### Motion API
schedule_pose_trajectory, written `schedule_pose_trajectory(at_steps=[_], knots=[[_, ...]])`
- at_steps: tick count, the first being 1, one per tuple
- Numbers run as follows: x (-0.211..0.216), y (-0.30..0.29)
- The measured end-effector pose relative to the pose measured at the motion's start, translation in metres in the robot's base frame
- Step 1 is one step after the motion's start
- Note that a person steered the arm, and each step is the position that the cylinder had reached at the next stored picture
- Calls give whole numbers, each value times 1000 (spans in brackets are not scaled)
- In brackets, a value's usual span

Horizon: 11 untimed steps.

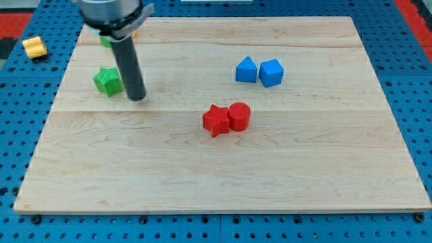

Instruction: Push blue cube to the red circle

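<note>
Tip: my tip (137, 98) beside green plastic star block (107, 81), far left; no jaws.
Blue plastic cube (271, 73): right, well apart from red plastic circle block (239, 116).

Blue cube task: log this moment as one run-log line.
tip: beside green star, view's left | blue cube: untouched, beside other blue block | red circle: touching red star | push: not begun

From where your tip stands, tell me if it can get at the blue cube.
Probably yes. My tip sits beside the green star, far to the view's left of the blue cube; only bare board lies between.
</note>
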State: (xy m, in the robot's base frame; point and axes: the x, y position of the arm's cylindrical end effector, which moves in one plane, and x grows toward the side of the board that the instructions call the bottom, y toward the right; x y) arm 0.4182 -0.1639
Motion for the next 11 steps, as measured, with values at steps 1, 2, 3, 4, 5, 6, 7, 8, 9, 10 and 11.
schedule_pose_trajectory(at_steps=[1,2,3,4,5,6,7,8,9,10,11], knots=[[-56,-44],[-101,-29],[-111,52],[-112,188],[-115,311],[-94,343],[-81,307],[-88,306],[-96,308],[-101,308],[-98,306]])
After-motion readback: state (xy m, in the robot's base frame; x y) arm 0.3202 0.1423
